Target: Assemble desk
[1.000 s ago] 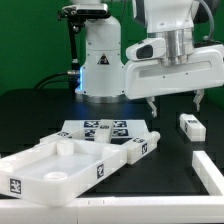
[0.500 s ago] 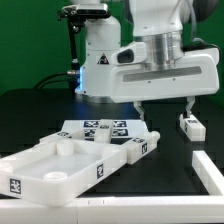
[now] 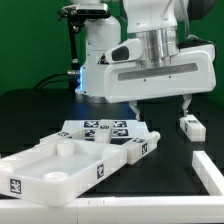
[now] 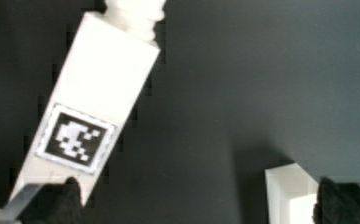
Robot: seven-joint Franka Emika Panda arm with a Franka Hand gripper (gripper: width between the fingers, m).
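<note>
The white rimmed desk tabletop [image 3: 45, 168] lies at the exterior view's lower left. One tagged white leg [image 3: 141, 147] lies beside it, and it also shows in the wrist view [image 4: 97, 105]. A second leg [image 3: 190, 125] lies to the exterior view's right, and a white block's end shows in the wrist view [image 4: 296, 195] beside one finger. My gripper [image 3: 160, 107] hangs above the black table between the two legs. It is open and empty, and it also shows in the wrist view [image 4: 195, 208].
The marker board [image 3: 98, 127] lies behind the tabletop. A white block [image 3: 210, 170] stands at the exterior view's lower right. A white rail [image 3: 110, 207] runs along the front edge. The robot base [image 3: 98, 65] stands at the back.
My gripper has moved towards the exterior view's left, from over the right leg to between the two legs. It has stayed open. The parts have not moved.
</note>
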